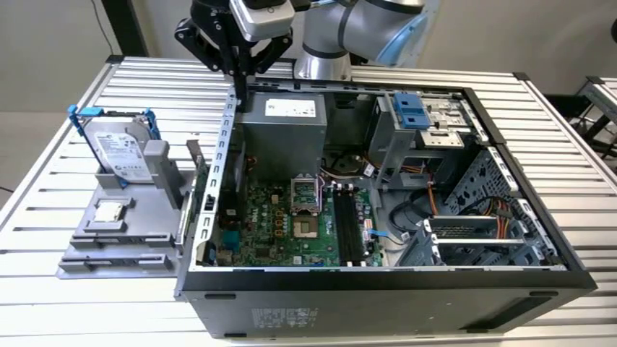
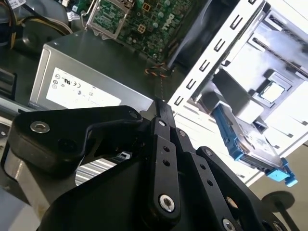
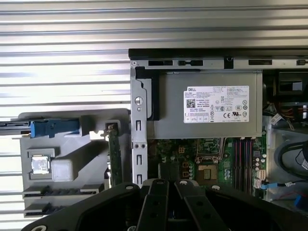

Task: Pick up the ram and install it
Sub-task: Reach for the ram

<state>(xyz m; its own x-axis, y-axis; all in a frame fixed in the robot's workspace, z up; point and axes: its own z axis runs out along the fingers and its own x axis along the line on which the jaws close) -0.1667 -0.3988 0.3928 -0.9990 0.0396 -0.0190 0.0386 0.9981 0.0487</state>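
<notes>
Claw [image 1: 240, 83] is closed, fingers pressed together with nothing between them. In the exterior view it hangs over the far end of the side wall of the open computer case [image 1: 386, 289], the wall on the exterior view's left, next to the power supply [image 1: 279, 130].

The ram [image 3: 114, 154] is not picked up. In the first wrist view it stands on edge in a slot of the grey holder [image 3: 72, 139], just outside the case wall and apart from the claw.

The same holder carries the hard drive [image 1: 121, 148] in its blue bracket, propped up at a tilt, and the square silver processor chip [image 1: 109, 211] lying flat.

Inside the case are the green motherboard [image 1: 279, 217], an open processor socket [image 1: 306, 210] and black memory slots [image 1: 349, 224] with no stick in them.

There is a white printed label [image 3: 216, 103] on the power supply (text and logos not transcribed) and another printed label on the hard drive.

Everything sits on a ribbed metal table [image 1: 58, 144].
</notes>
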